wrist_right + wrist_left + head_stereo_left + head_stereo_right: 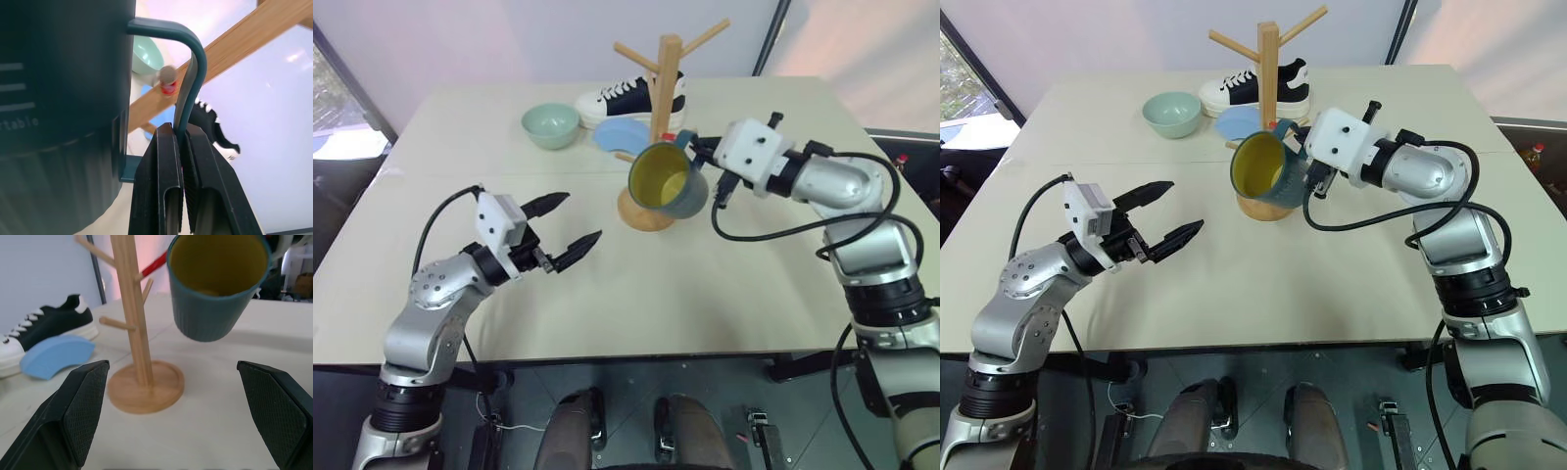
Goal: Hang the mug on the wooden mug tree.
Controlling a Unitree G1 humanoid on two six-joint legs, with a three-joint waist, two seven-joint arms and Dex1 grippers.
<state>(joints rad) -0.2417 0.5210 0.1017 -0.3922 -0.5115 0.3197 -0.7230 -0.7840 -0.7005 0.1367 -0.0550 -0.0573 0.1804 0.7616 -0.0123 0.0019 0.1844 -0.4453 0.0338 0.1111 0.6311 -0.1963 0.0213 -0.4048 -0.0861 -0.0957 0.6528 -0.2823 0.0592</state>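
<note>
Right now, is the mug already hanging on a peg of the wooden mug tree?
No: the right gripper holds the mug by its handle in the air beside the wooden mug tree.

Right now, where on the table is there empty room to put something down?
The near part of the pale table, in front of the tall light-wood mug tree, is bare, between the open left gripper and the right gripper holding the teal-blue mug with yellow inside. The far middle is crowded: pale green bowl, black-and-white sneaker, blue curved foam piece.
</note>
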